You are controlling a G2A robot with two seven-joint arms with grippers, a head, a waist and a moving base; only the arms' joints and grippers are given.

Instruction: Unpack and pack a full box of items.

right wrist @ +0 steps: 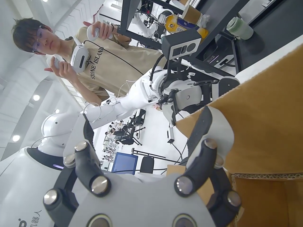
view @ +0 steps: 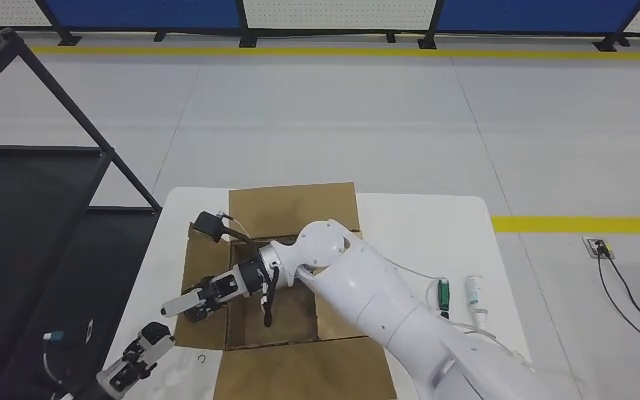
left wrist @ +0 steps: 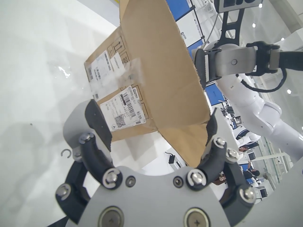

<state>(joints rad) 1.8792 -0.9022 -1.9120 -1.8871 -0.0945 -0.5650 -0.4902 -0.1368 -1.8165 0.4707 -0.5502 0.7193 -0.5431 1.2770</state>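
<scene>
**Top view.** Shows the cardboard box [view: 295, 208] standing open on the white table [view: 430, 225], flaps folded outward. Places the right gripper [view: 185, 305] above one side flap [view: 205, 265], with the box opening directly behind it. Places the left gripper [view: 150, 340] just beside the right gripper, outside the box, near the same flap's corner. Shows a small ring [view: 201, 358] on the table near the left gripper. Shows a green-handled tool [view: 442, 293] and a white bottle [view: 473, 292] well apart from both grippers, across the box. Hides the box contents under the arm.

**Left wrist view.** Adds the box's outer wall, straight ahead of the left gripper [left wrist: 153, 111]. Shows there white shipping labels [left wrist: 125, 112] with barcodes and a square code, printed handling symbols [left wrist: 118, 47] and a strip of clear tape [left wrist: 131, 72]. Confirms the left gripper released: fingers [left wrist: 97, 119] set wide apart, a corner of the brown flap between them. Cannot tell any contact with the pads. Shows the right gripper farther ahead, at the flap's opposite edge.

**Right wrist view.** Confirms the right gripper [right wrist: 146, 119] released too: fingers spread, nothing held between them, one finger in front of the flap. Cannot tell contact. Shows plain, unprinted cardboard on this face and the left gripper [right wrist: 171, 113] beyond the flap's edge.
</scene>
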